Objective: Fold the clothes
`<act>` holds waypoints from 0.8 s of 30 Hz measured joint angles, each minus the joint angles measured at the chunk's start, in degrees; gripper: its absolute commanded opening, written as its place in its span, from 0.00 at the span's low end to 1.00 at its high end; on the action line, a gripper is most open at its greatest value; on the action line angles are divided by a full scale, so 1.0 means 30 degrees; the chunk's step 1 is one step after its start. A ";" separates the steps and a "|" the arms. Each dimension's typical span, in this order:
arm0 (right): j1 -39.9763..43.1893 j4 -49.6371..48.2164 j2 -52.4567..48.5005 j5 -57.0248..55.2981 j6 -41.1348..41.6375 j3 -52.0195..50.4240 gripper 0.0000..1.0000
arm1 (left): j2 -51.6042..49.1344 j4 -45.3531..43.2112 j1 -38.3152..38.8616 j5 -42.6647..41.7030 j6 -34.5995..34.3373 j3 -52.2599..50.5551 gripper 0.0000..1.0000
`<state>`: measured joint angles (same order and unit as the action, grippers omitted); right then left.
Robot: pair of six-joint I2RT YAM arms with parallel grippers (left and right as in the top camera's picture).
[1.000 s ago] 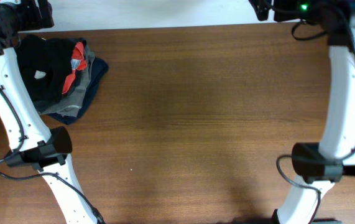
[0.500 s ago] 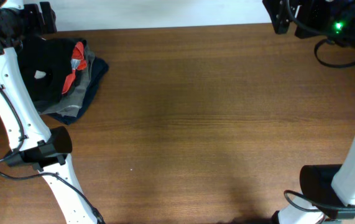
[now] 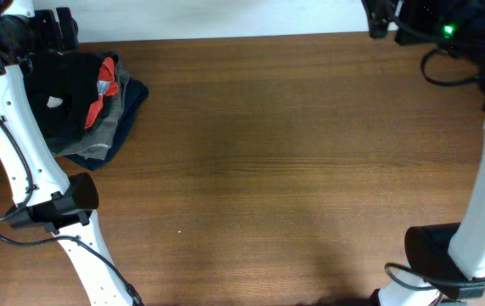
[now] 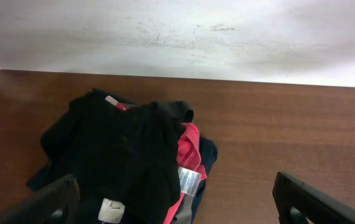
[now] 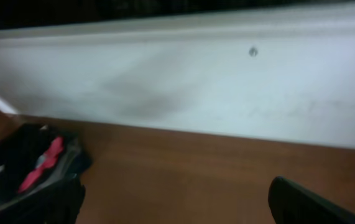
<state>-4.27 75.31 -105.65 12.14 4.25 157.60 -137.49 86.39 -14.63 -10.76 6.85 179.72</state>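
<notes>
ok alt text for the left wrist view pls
A crumpled black shirt lies atop a red garment and a navy garment on a brown wooden table, with a white wall behind. The open left gripper frames the pile from the bottom corners.

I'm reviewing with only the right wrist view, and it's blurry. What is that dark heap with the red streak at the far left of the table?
Observer: A clothes pile; the black shirt lies on top, crumpled, not folded.
Operator: And the red?
Observer: A red garment poking out from beneath it.
Operator: Is the left tool gripping anything?
Observer: No; it is open by the pile and empty.
</notes>
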 measured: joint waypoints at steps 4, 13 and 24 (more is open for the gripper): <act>-0.1566 -0.2353 0.1428 -0.2011 -0.0991 -0.2951 0.99 | 0.0000 0.0000 0.0007 0.0000 0.0000 0.0000 0.99; -0.1566 -0.8531 0.8714 -0.3184 -0.2506 -1.5038 0.99 | 0.0000 0.0000 0.0000 0.0007 0.0000 0.0000 0.99; 0.0882 -1.6415 1.9220 -0.2120 -0.2739 -3.1853 0.99 | 0.0000 0.0036 0.0000 -0.0022 0.0000 -0.0015 0.99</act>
<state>-1.63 26.06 -47.99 5.78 -3.97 62.04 -137.49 86.50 -14.63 -10.83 6.85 179.67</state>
